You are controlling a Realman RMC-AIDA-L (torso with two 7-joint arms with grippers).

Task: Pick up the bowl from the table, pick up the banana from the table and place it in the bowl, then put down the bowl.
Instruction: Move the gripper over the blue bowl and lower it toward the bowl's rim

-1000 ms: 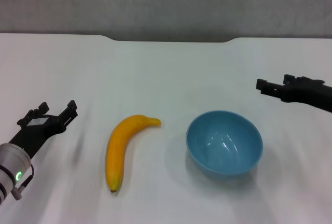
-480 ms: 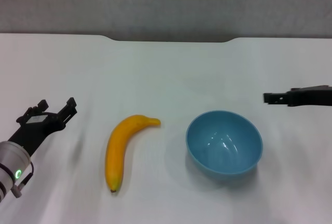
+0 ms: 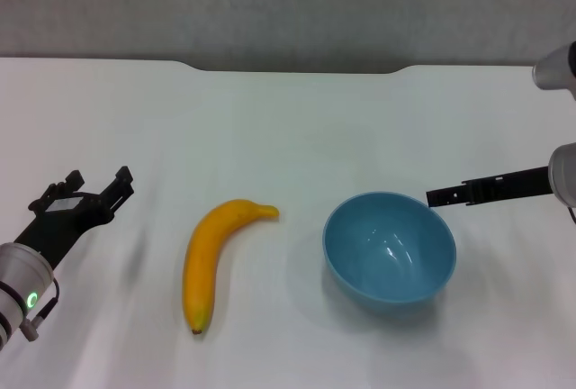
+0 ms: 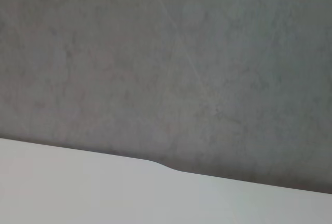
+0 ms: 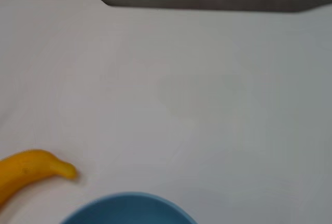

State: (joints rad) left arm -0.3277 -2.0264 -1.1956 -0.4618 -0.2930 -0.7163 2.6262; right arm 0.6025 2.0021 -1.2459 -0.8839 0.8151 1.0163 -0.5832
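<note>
The light-blue bowl (image 3: 389, 247) sits upright on the white table (image 3: 288, 128), right of centre. The yellow banana (image 3: 209, 258) lies to its left, stem toward the bowl and dark tip toward the front edge. My right gripper (image 3: 434, 197) reaches in from the right, seen edge-on as a thin black bar, its tip just above the bowl's far right rim. My left gripper (image 3: 97, 182) hovers open at the left, well apart from the banana. The right wrist view shows the bowl's rim (image 5: 129, 206) and the banana's stem end (image 5: 31, 172).
The table's far edge has a shallow notch (image 3: 297, 68) in front of a grey wall. The left wrist view shows only that wall and the table edge (image 4: 104, 193). Bare tabletop lies behind the bowl and banana.
My right gripper has swung left and lower, from above the table behind and right of the bowl to the bowl's far right rim. The left gripper, bowl and banana have hardly moved.
</note>
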